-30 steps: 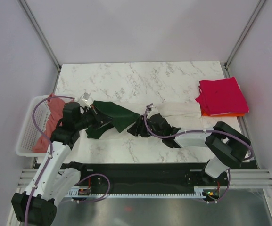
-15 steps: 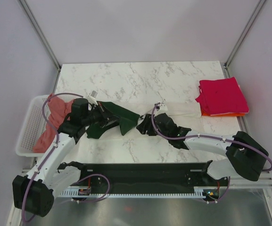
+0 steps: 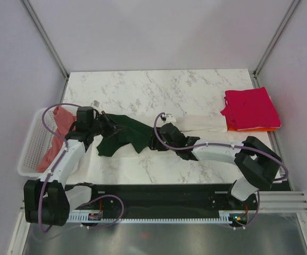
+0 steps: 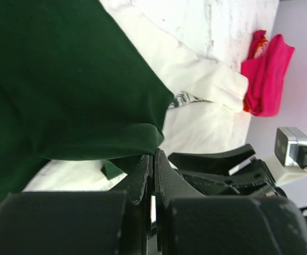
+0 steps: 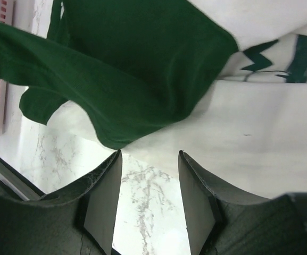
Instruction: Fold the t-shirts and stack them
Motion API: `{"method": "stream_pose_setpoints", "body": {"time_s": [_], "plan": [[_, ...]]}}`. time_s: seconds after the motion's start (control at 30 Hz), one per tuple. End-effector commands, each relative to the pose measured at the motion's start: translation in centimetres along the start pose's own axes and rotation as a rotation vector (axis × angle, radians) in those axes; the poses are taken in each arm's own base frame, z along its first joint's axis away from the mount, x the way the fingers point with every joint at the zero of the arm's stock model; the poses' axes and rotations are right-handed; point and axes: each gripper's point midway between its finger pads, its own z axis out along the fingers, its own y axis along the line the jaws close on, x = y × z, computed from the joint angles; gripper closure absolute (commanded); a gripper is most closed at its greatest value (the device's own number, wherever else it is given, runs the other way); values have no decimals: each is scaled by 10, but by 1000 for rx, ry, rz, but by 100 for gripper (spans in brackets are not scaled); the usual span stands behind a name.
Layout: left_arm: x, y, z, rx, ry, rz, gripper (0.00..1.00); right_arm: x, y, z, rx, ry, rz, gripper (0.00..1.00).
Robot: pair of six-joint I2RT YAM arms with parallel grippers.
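A cream t-shirt [image 3: 206,125] with dark green sleeves lies across the middle of the table. One green sleeve [image 3: 129,133] is spread out to its left. My left gripper [image 3: 104,126] is at the sleeve's left end, shut on the sleeve's hem [image 4: 142,135]. My right gripper [image 3: 156,139] is open and empty, low over the sleeve's right edge; between its fingertips [image 5: 105,175] I see marble and cream cloth [image 5: 238,149]. A folded magenta tee [image 3: 249,106] lies on an orange one [image 3: 259,129] at the right edge. A salmon-pink tee [image 3: 57,133] lies in the basket.
The white lattice basket [image 3: 33,143] stands off the table's left edge, beside my left arm. The two arms nearly meet over the sleeve. Bare marble [image 3: 158,87] lies behind the shirt, and walls close in the back and sides.
My left gripper has moved back and left, drawing the green sleeve out flatter. My right gripper has stayed near the sleeve's edge.
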Motion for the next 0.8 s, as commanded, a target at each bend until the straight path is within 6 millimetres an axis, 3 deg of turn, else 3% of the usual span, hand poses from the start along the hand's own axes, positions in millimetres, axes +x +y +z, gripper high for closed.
{"method": "stream_pose_setpoints", "body": {"time_s": [0.0, 0.23, 0.47, 0.5, 0.53, 0.57, 0.63, 0.77], "plan": [[-26, 8, 4, -41, -90, 123, 98, -10, 39, 9, -62, -4, 1, 47], [-35, 21, 16, -89, -104, 106, 98, 15, 49, 32, -45, 68, 49, 52], [-54, 16, 28, -89, -153, 83, 98, 34, 51, 40, 15, 105, -32, 52], [-57, 16, 29, -92, -157, 84, 98, 31, 63, 40, -1, 94, -65, 50], [-59, 16, 32, -93, -154, 83, 98, 41, 49, 43, 63, 122, -97, 48], [-59, 16, 33, -92, -150, 82, 98, 36, 56, 44, 66, 111, -109, 46], [-60, 14, 36, -83, -143, 79, 98, 44, 48, 50, 114, 133, -155, 45], [-58, 15, 43, -73, -125, 69, 98, 39, 48, 58, 159, 113, -173, 46]]}}
